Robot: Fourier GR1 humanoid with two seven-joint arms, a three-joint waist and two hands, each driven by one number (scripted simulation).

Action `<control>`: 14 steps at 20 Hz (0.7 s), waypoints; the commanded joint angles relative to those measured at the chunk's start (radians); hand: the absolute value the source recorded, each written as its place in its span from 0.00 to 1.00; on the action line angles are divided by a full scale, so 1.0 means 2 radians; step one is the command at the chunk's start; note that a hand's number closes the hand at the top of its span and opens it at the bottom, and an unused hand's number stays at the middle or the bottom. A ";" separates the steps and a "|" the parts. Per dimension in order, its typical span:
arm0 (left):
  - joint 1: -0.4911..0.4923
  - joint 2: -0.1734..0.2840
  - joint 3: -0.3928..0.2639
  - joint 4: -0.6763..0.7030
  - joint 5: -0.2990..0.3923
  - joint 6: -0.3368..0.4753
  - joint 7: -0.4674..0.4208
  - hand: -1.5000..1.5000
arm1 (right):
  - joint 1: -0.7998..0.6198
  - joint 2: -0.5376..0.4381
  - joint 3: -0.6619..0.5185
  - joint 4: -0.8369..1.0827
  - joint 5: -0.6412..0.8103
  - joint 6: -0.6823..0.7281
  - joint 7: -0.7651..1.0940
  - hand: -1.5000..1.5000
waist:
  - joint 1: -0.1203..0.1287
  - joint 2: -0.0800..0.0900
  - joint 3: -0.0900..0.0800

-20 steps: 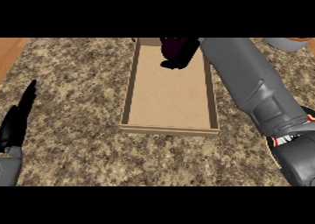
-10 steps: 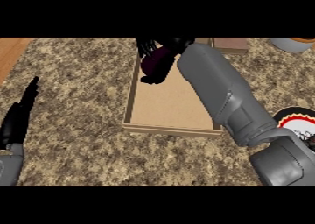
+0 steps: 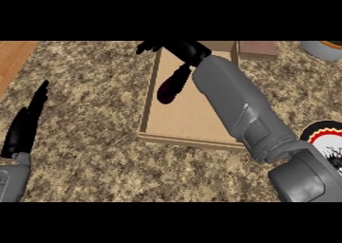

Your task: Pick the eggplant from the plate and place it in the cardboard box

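The dark purple eggplant (image 3: pixel 171 87) lies tilted in the left part of the open cardboard box (image 3: pixel 191 126), its upper end at my right hand (image 3: pixel 185 50). That hand reaches over the box's far end, opened, letting go of the eggplant, with some fingers sticking out to the left. My right forearm crosses the box diagonally and hides its right wall. The white plate (image 3: pixel 327 136) with a red and black rim lies at the right edge, partly behind my arm. My left hand (image 3: pixel 23 128) rests open at the lower left, fingers straight.
The box stands on a speckled granite counter (image 3: pixel 90 156). A grey bowl (image 3: pixel 327 49) sits at the far right corner, and a small brown block (image 3: pixel 258 49) lies beside the box's far end. A wooden strip (image 3: pixel 8 59) shows at the upper left.
My right hand has carried the eggplant from the box's far right side leftward and lower over the box. The forearm has swung left. The left hand has stayed still.
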 commanded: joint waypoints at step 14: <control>0.014 -0.008 0.000 -0.008 -0.013 0.014 -0.006 0.50 | 0.003 -0.087 -0.128 -0.017 -0.133 0.092 -0.037 0.00 | -0.010 0.002 0.001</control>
